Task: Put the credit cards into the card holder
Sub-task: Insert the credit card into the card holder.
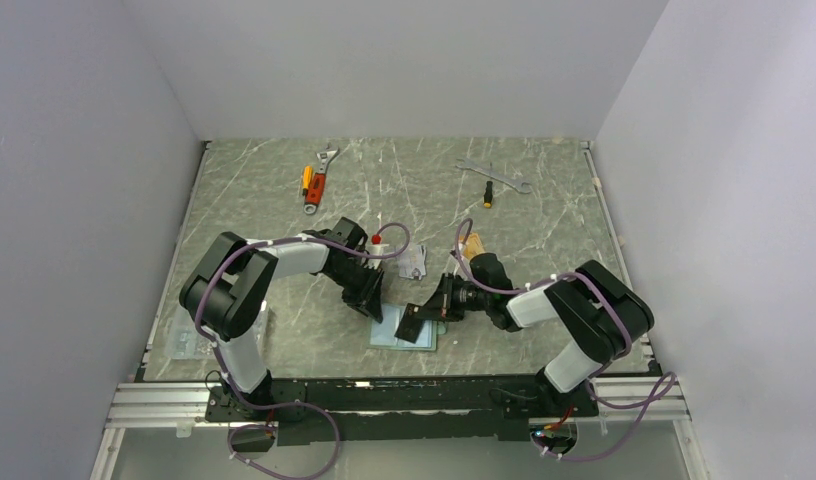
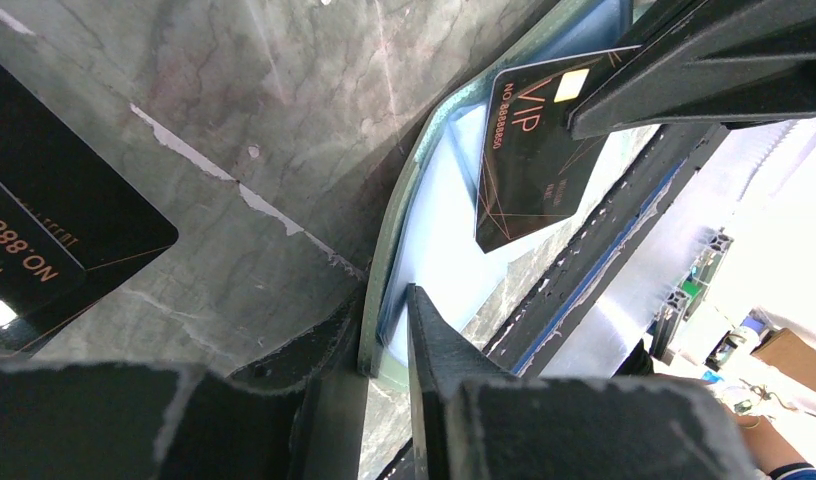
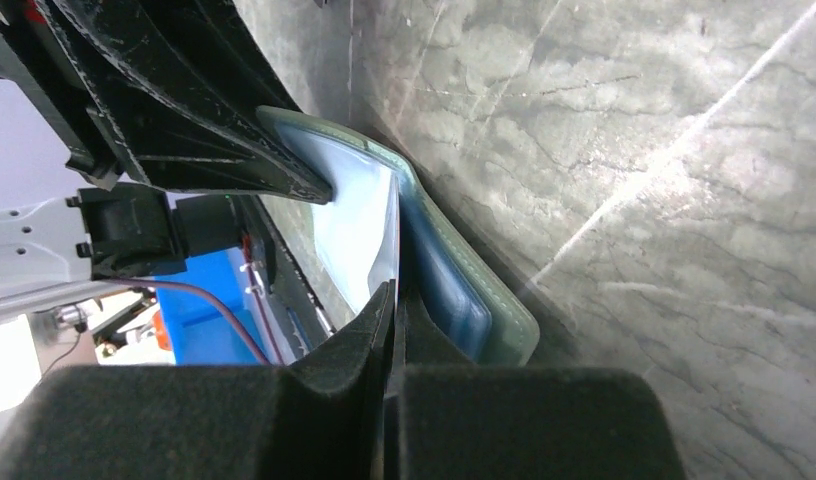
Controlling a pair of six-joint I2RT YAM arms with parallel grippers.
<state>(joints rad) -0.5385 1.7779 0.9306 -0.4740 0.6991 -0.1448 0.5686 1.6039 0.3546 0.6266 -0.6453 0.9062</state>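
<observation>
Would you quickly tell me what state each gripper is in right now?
Left gripper: closed on the edge of the card holder.
Right gripper: closed, holding a black card.

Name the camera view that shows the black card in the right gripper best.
Left wrist: the black card faces the lens, its VIP print readable. Top external shows only a small dark shape; right wrist sees at most its thin edge inside the right gripper.
</observation>
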